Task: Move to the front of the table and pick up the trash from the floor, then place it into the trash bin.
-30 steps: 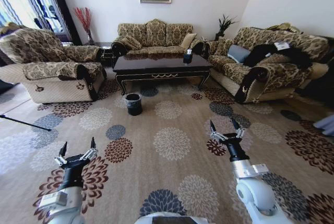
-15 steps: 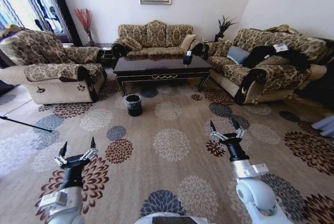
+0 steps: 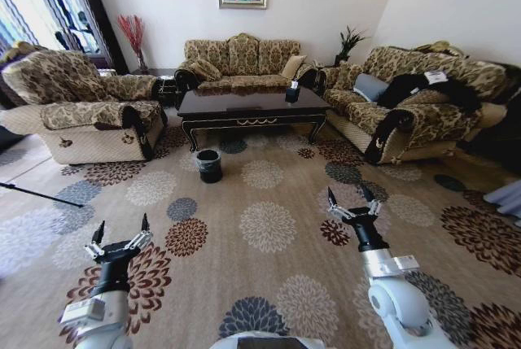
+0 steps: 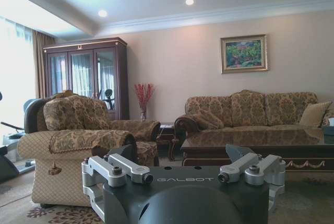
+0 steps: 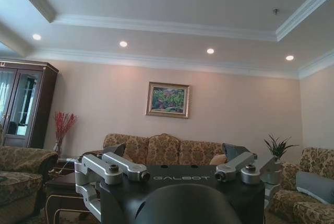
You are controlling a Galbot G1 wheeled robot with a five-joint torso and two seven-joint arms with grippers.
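Note:
The dark glossy table (image 3: 252, 105) stands far ahead in the head view, between the sofas, and it also shows in the left wrist view as the table (image 4: 261, 140). The small black trash bin (image 3: 209, 164) sits on the floor (image 3: 269, 227), just before the table's left front corner. The floor is flower-patterned carpet. I cannot make out the trash on the carpet from here. My left gripper (image 3: 122, 225) is open and held high at the near left. My right gripper (image 3: 348, 194) is open at the near right. Neither holds anything.
An armchair (image 3: 81, 113) stands on the left, a sofa (image 3: 240, 56) behind the table and another sofa (image 3: 415, 105) on the right. A thin black rod (image 3: 41, 194) crosses the carpet at far left. A small dark box (image 3: 292, 89) sits on the table.
The whole head view has shifted slightly, with the table and bin a little lower in the picture, so the camera has moved. Both arms keep the same pose.

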